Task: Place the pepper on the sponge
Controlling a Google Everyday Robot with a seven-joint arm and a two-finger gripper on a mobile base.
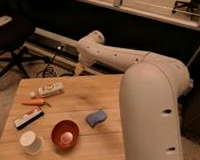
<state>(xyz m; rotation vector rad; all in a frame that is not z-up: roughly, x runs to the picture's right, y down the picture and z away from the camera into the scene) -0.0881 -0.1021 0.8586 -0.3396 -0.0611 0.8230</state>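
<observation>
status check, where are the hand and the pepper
Hand at the table's far edge, away from the pepper. Pepper lies at left, not yet on sponge. Red bowl close to the path.

We see our arm (147, 116) filling right side: thick white upper segment rises from lower right, bends at elbow (166, 72) near right edge. Forearm (119, 56) runs leftward, slightly upward. Wrist (91, 46) curls downward. Gripper (79, 68) hangs below wrist, left of centre, pointing down.
</observation>
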